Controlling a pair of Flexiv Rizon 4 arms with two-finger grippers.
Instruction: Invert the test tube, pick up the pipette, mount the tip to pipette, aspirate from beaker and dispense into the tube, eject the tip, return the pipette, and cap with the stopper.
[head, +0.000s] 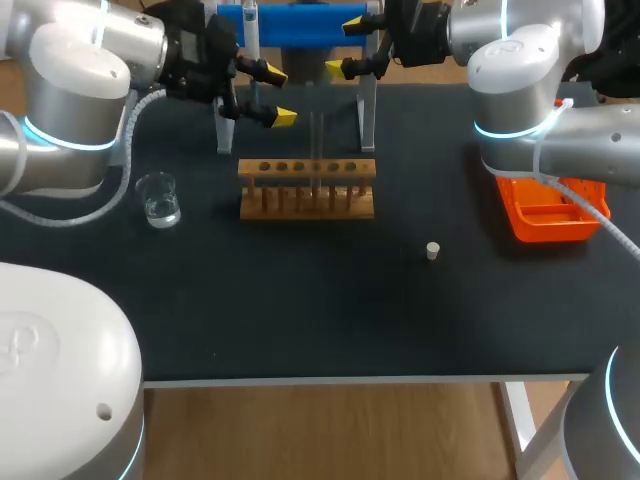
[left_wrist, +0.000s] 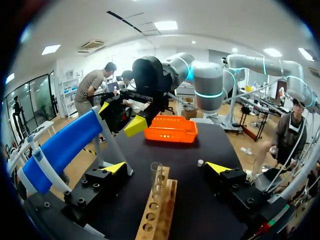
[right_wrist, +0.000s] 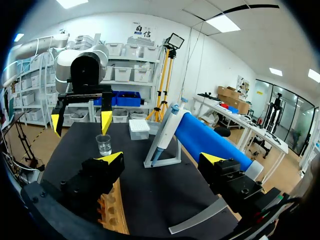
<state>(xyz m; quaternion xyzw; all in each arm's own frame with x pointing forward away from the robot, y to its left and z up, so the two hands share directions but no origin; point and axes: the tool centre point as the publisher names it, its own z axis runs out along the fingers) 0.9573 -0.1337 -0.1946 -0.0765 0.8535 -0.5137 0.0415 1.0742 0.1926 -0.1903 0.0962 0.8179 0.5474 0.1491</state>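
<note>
A wooden rack stands mid-table with a clear test tube upright in it. In the left wrist view the tube sits just ahead, between my fingers. My left gripper hovers open behind the rack's left end, and my right gripper hovers open behind its right end. Neither holds anything. The pipette hangs on a blue stand at the back, and it also shows ahead of my right gripper. The beaker holds clear liquid at the left. A small white stopper lies right of the rack.
An orange tray sits at the right edge under my right arm. A white tip box stands beyond the pipette stand. The front half of the black table is bare.
</note>
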